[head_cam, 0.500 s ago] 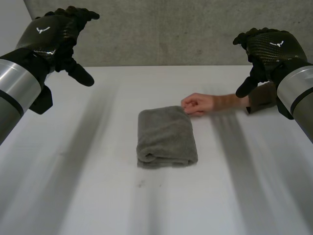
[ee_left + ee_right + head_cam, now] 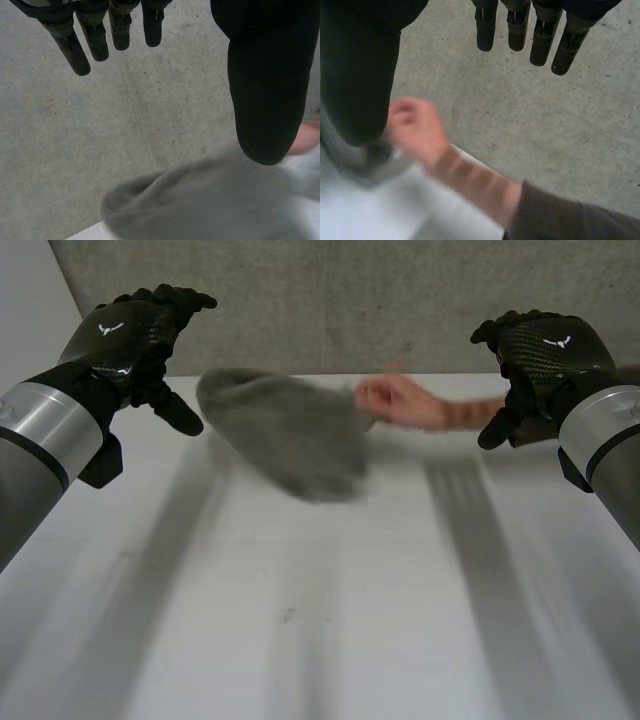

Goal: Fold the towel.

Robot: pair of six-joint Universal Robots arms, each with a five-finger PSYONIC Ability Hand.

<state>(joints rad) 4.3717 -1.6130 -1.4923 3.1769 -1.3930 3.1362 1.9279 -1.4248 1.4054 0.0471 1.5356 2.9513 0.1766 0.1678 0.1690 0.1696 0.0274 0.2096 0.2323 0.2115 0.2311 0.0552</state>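
Holding left hand (image 2: pixel 125 330) and right hand (image 2: pixel 545 350) spread-fingered and empty, seeing the lately folded towel (image 2: pixel 285 435) being swept up just left of centre by person's hand (image 2: pixel 395 400), likely restarting folding.

Near and middle ground: white table (image 2: pixel 330 640), crossed by soft shadow bands. Beyond far edge: grey speckled concrete (image 2: pixel 350 300).

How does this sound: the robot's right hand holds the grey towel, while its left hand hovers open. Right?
Not quite. A person's hand holds the grey towel, as the head view shows; the robot's right hand hovers open, apart from it and touching nothing. The left hand does hover open.
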